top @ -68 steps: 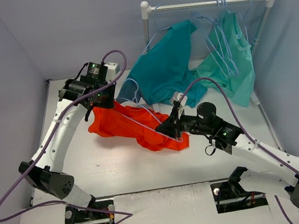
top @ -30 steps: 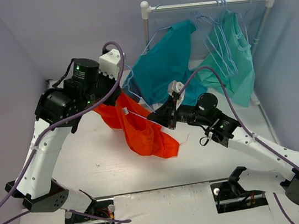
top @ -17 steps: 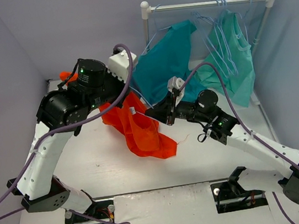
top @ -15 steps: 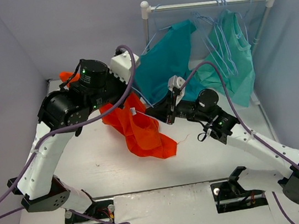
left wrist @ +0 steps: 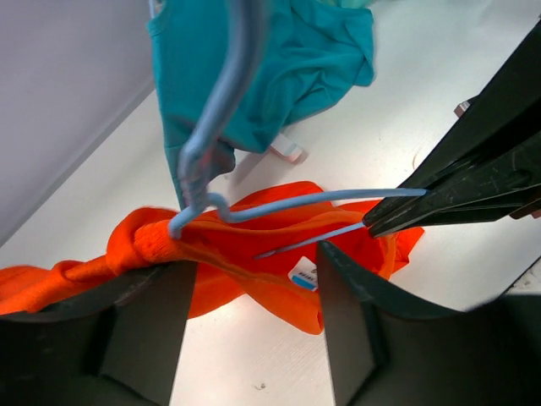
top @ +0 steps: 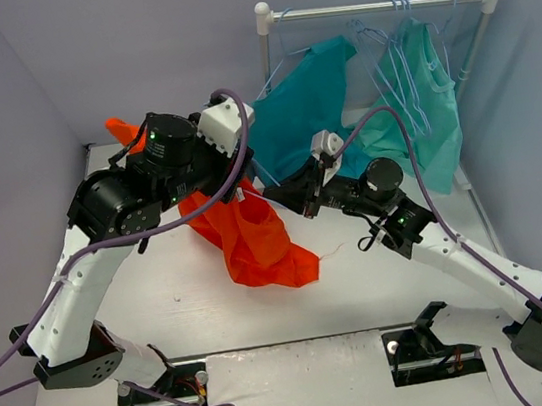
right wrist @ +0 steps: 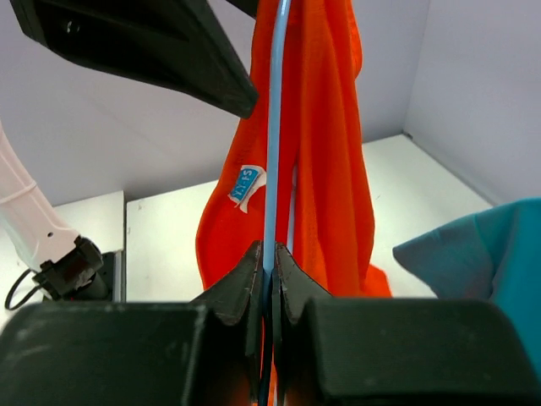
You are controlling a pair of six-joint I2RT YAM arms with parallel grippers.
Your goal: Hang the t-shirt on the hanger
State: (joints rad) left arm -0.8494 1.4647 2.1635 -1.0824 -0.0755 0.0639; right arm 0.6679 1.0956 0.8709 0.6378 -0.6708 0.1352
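The orange-red t-shirt (top: 254, 244) droops over the pale blue hanger (left wrist: 297, 201) above the table, and its white neck label (right wrist: 244, 185) shows. One orange end (top: 121, 131) sticks out behind the left arm. My right gripper (top: 287, 193) is shut on the hanger wire (right wrist: 272, 127), which runs straight out from its jaws (right wrist: 270, 250). My left gripper (left wrist: 254, 264) hovers just above the shirt's collar with its jaws wide apart; nothing lies between them. In the left wrist view the hanger's hook end rests at the bunched shoulder fabric (left wrist: 148, 241).
A teal-blue shirt (top: 303, 108) and a lighter green-teal garment (top: 427, 110) hang from the white rack rail (top: 375, 8) at the back right, with several spare hangers (top: 378, 46). Grey walls close in on the left and right.
My left gripper has opened and let go of the t-shirt, which now hangs from the hanger. Both arms have shifted slightly back and up.
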